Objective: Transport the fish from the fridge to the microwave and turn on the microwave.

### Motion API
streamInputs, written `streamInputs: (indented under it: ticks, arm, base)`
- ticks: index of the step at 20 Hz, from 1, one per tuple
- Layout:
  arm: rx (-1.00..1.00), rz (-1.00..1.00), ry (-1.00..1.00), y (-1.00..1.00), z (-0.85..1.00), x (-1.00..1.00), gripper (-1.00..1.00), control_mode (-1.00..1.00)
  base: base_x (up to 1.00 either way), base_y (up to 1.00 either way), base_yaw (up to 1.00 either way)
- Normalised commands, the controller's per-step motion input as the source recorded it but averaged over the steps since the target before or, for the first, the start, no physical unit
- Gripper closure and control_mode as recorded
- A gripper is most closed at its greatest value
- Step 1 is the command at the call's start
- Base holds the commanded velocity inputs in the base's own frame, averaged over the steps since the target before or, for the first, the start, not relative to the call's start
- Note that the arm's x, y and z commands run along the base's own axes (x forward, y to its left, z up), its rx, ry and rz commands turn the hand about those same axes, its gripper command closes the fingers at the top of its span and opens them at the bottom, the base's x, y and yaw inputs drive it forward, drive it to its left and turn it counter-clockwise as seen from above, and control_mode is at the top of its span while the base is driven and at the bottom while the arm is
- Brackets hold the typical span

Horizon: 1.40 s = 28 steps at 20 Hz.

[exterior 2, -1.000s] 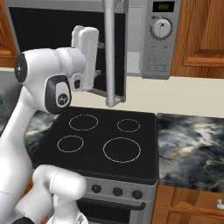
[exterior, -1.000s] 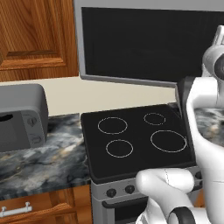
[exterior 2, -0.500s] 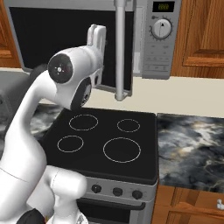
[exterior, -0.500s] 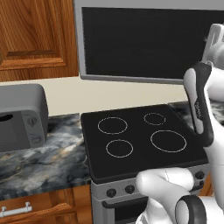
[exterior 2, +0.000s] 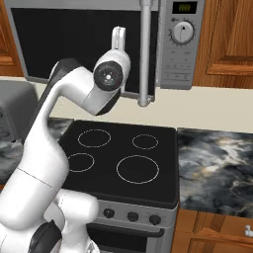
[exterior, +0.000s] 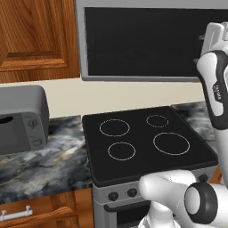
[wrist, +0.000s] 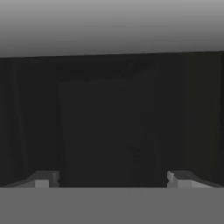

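Observation:
The microwave (exterior 2: 178, 74) hangs above the stove, and its black glass door (exterior: 142, 40) stands almost flush with its front. On the door's right edge is the long grey bar handle (exterior 2: 145, 54), with the control panel and knob (exterior 2: 182, 32) beside it. My gripper (wrist: 112, 179) is open and empty, fingertips wide apart, pointing straight at the dark glass from very close. My white hand (exterior 2: 117, 39) is raised against the door left of the handle. The fish and the fridge are out of view.
A black four-ring stove (exterior: 147, 138) lies below the microwave. A rounded grey appliance (exterior: 22, 118) stands on the marble counter (exterior: 49, 164) to the left. More counter (exterior 2: 217, 168) lies to the right. Wooden cabinets (exterior: 35, 40) flank the microwave.
The microwave door has swung from ajar to nearly shut. My hand followed it in towards the microwave front. The gripper stayed open.

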Motion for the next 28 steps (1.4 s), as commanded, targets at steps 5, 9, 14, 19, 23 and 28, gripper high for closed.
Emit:
streamInputs:
  ticks: [5, 9, 14, 19, 23, 28]
  arm:
    - [0.00, 0.12, -0.04, 0.18, 0.00, 0.42, -1.00, -1.00]
    - [0.00, 0.07, -0.11, 0.19, 0.00, 0.35, -1.00, -1.00]
    - [0.00, 0.04, -0.11, 0.15, 0.00, 0.32, -1.00, -1.00]
    - [0.00, 0.00, -0.06, 0.12, 0.00, 0.38, -1.00, -1.00]
    - [-0.02, 0.00, -0.04, 0.08, 0.00, 0.41, -1.00, -1.00]
    - [-0.04, 0.00, -0.02, 0.03, 0.00, 0.39, -1.00, -1.00]
  base:
    - [0.00, 0.00, 0.00]
    - [0.00, 0.00, 0.00]
    - [0.00, 0.00, 0.00]
    - [0.00, 0.00, 0.00]
    - [0.00, 0.00, 0.00]
    - [0.00, 0.00, 0.00]
